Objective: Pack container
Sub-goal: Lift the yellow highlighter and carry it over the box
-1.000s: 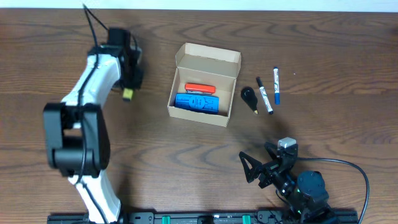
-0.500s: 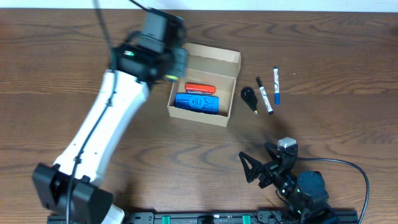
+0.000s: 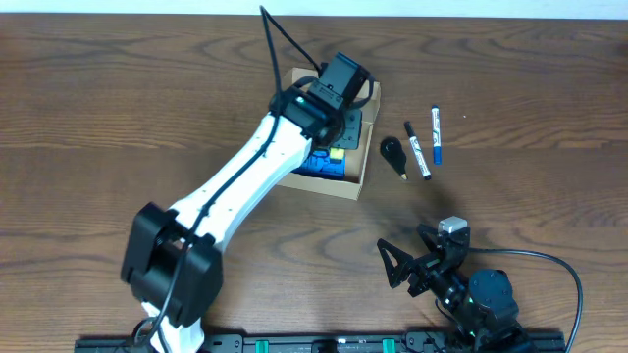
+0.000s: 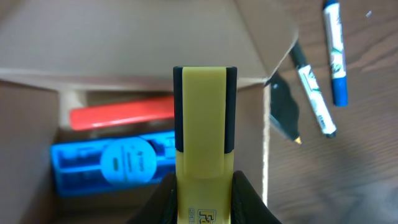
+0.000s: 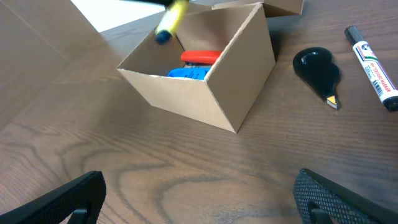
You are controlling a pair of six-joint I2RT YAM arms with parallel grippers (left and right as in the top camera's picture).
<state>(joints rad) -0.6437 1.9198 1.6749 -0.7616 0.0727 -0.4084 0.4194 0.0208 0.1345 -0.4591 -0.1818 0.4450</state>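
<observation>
Tan cardboard box (image 3: 360,162): stands open on the wood table (image 3: 118,88), about mid-table. In the overhead view the left arm covers most of it; the right wall, most of the front wall and parts of the flap show.
Flap (image 4: 155,37): attached at the far wall and raised, its plain inner face toward the left wrist camera.
Box contents: a red item (image 4: 121,114) lies along the far wall. A blue item (image 4: 112,163) lies just beside it, on the near side. Both rest on the box floor.
Left gripper (image 4: 205,202): positioned over the box opening, fingers pressed against a highlighter from both sides.
Highlighter (image 4: 204,124): yellow with dark side panels. It projects forward from the fingers and hangs above the blue item, near the right wall. In the right wrist view it appears blurred and tilted over the far rim. Contact with the contents cannot be determined.
Right gripper (image 5: 199,186): low at the front edge of the table, well apart from the box, fingers spread wide, nothing between them.
Black object (image 3: 392,152): teardrop-shaped with a small pale tip, lying on the table just beside the right wall of the box.
Black marker (image 3: 418,150): white barrel, black cap, lying flat just right of the black object.
Blue marker (image 3: 436,134): white barrel, blue ends, lying near the black marker on its right, not touching it.
</observation>
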